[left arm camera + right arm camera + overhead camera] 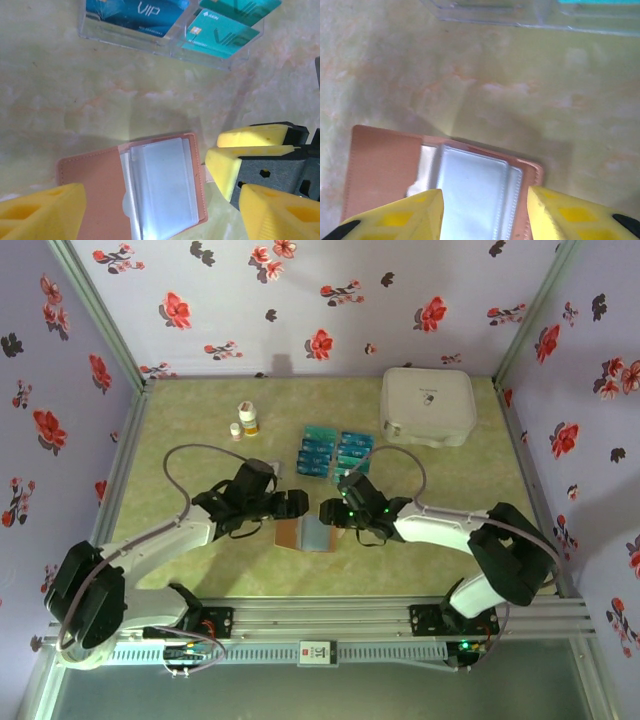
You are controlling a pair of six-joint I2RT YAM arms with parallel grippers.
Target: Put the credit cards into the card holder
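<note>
Two end effectors — left (pixel 298 505), right (pixel 329 512) — hover, fingers spread, above the unfolded card holder (pixel 302 535).

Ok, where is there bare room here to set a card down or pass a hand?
Free: the back left corner of the table, left of the bottles, and the right side between the white case and the right arm. Crowded: the middle, where the credit cards, the open card holder, the left gripper and the right gripper sit close together.
</note>
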